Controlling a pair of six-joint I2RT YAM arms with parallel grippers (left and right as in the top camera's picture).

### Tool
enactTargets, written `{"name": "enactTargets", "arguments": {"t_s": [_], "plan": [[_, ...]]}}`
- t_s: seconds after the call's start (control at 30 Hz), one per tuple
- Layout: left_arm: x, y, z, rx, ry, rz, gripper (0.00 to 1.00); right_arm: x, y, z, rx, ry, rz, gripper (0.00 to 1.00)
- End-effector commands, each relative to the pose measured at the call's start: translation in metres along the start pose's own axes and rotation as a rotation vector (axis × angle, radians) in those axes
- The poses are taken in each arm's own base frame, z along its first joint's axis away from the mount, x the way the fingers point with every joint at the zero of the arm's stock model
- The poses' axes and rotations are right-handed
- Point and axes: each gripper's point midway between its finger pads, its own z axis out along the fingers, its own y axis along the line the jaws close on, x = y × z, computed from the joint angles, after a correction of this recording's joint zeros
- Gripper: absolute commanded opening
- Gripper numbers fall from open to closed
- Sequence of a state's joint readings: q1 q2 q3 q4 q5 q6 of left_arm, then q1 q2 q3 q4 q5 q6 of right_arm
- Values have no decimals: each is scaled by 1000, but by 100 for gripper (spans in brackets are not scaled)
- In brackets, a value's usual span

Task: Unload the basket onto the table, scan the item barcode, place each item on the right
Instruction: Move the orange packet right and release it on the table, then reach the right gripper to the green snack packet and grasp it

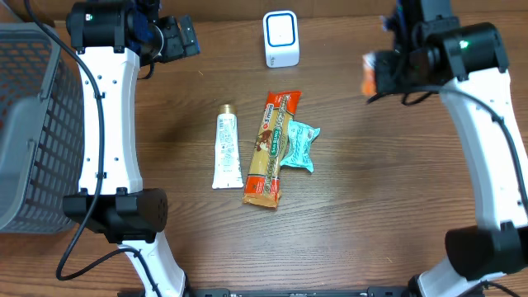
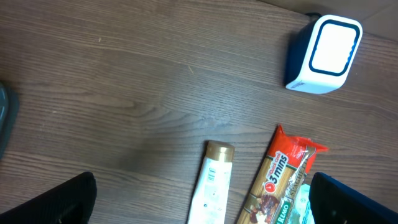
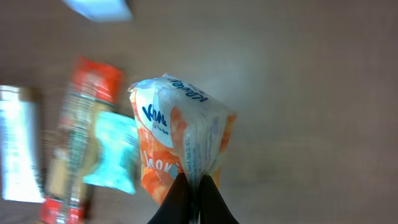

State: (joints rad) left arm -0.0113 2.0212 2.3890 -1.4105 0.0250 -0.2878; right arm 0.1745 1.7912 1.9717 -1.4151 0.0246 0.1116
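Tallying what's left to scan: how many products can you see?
4: tube, snack bar and teal packet mid-table; orange pouch in the right gripper; basket partly out of frame.

Wooden table point(image 1: 371, 206): scanner point(image 1: 281, 39), tube point(image 1: 225, 152), snack bar point(image 1: 271, 150), teal packet point(image 1: 300, 146).
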Motion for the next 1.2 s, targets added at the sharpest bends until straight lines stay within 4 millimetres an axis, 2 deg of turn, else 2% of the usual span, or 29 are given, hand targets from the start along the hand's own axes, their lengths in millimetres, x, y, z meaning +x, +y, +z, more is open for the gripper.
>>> {"name": "enactTargets", "arguments": {"t_s": [0.0,0.07,0.2,0.4,0.43,0.5,0.63,0.77,0.83,0.87,0.93,0.97,1.07,1.17], "plan": [[-1,0,0,-5,-3,13,100,28,-39,41,-14,144,170,3],[-1,0,0,-5,-3,13,100,42,-69,65,13,186,291,4],[-1,0,0,-5,-3,13,100,71,-103,104,-39,235,442,4],[-1,0,0,-5,-3,13,100,112,-132,136,-75,287,575,4],[-1,0,0,-5,-3,13,100,119,-135,138,-72,303,590,9],[-1,0,0,-5,-3,13,100,126,-136,138,-70,324,600,31],[-1,0,0,-5,-3,13,100,128,-133,135,-81,341,602,35],[-1,0,0,-5,-3,13,100,108,-122,116,-156,320,604,38],[-1,0,0,-5,-3,13,100,86,-107,99,-242,283,595,38],[-1,0,0,-5,-3,13,100,71,-91,88,-319,253,576,39],[-1,0,0,-5,-3,13,100,57,-65,78,-425,230,540,41],[-1,0,0,-5,-3,13,100,52,-49,75,-479,226,515,47],[-1,0,0,-5,-3,13,100,52,-9,80,-539,243,435,69],[-1,0,0,-5,-3,13,100,58,27,93,-561,258,378,75]]}}
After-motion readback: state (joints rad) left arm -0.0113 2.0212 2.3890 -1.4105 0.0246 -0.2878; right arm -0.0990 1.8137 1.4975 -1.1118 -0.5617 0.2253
